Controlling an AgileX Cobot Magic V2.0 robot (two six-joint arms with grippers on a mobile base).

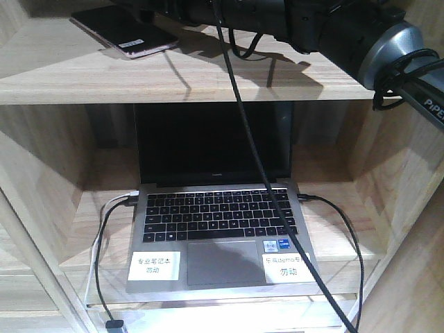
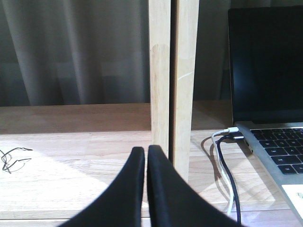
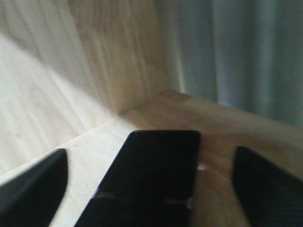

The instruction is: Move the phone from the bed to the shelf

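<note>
Currently the phone (image 1: 125, 35) lies flat on the upper board of the shelf (image 1: 208, 83), near the board's left end, pinkish edge toward the front. Right wrist view shows the same phone (image 3: 151, 175) flat on the wood between the two fingers (image 3: 31, 189) of the right hand (image 3: 151, 189), which stands spread wide, neither finger touching the phone (picture is blurred, so fine contact is hard to judge). Phone's far end points toward the back corner of the compartment, where the side wall meets the board. Right arm (image 1: 291, 21) reaches in across the top of the front view, a black cable (image 1: 243, 118) hanging from it down past the laptop (image 1: 218, 229). Laptop sits open in the compartment below, screen dark, white and black cables plugged at its left side. Left hand (image 2: 146, 156) is pinched together, fingertips touching, gripping nothing, in front of an upright post (image 2: 173, 80) of the shelf, just left of the laptop.
</note>
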